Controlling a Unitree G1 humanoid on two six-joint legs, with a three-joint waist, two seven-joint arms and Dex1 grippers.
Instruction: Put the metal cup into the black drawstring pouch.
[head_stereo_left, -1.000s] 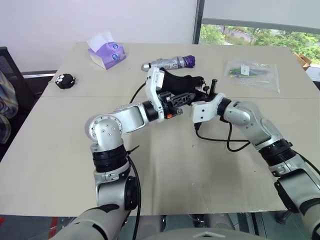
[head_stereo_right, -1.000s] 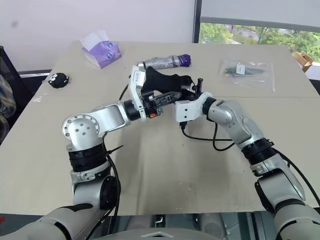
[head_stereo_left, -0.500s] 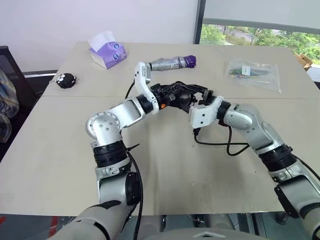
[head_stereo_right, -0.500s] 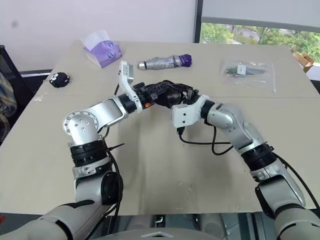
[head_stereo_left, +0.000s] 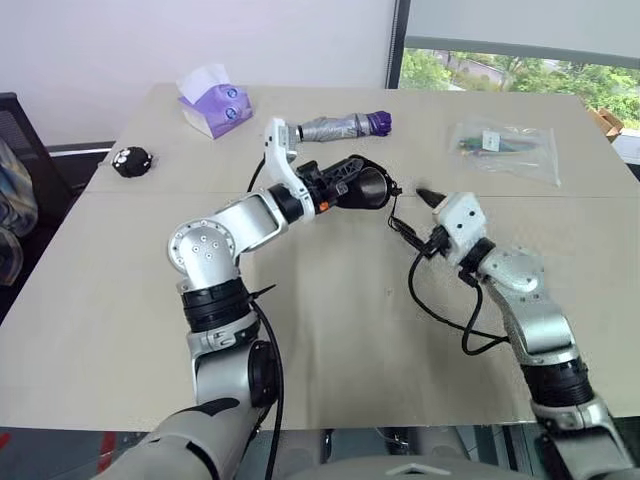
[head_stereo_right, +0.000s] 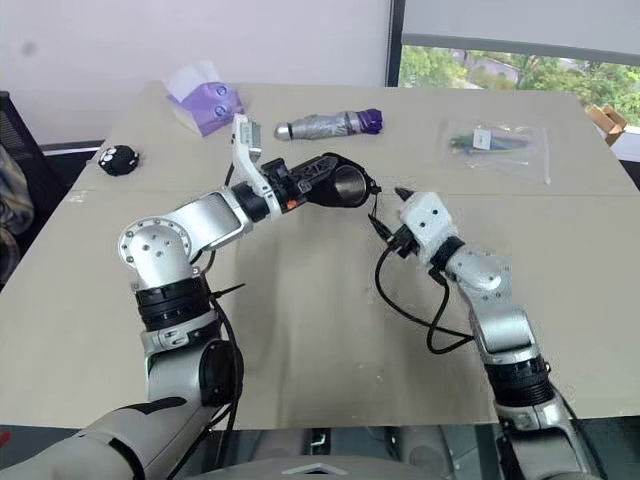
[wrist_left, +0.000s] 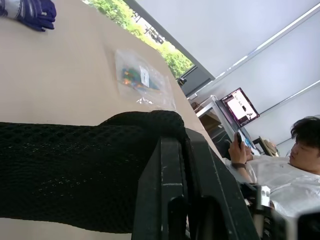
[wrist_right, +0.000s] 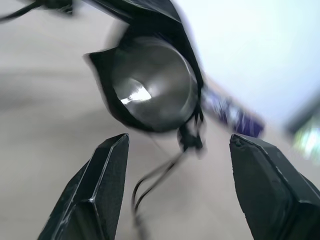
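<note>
Left pincer (head_stereo_right: 318, 183) is clenched on the black pouch (head_stereo_right: 330, 180), holding it up above the table (head_stereo_right: 300, 330) with the steel cup (wrist_right: 150, 82) sitting inside its mouth. Right pincer (wrist_right: 175, 195) stands released just to the right, empty. That soft cloth probably sags under the smooth, rigid cup, so the rim hem looks the safest hold. An umbrella (head_stereo_right: 330, 124) lies beyond.

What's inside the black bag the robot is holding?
The metal cup sits in the black drawstring pouch, its open rim showing at the mouth. The fabric hides the cup's sides and bottom.
</note>
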